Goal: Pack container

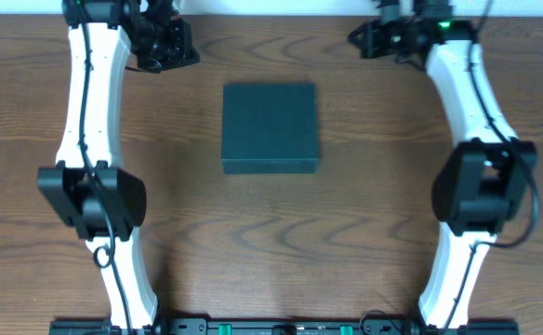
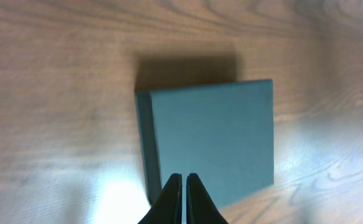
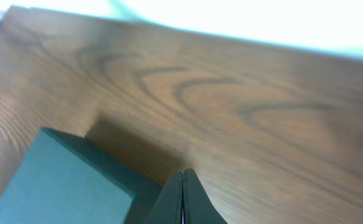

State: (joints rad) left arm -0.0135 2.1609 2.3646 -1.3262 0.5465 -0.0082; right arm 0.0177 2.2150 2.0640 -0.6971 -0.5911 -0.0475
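Left gripper [image 2: 183, 179] and right gripper [image 3: 183, 175] closed, both apart from container [image 1: 270, 126]

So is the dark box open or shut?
Shut. The container shows only a flat, smooth top and plain sides; no raised flap, no inside visible.

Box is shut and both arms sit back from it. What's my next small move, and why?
Probably open the left gripper and ease it toward the container to lift its lid. The container lies closed and untouched, and the left gripper and the right gripper are both shut and empty. I cannot tell which edge is hinged.
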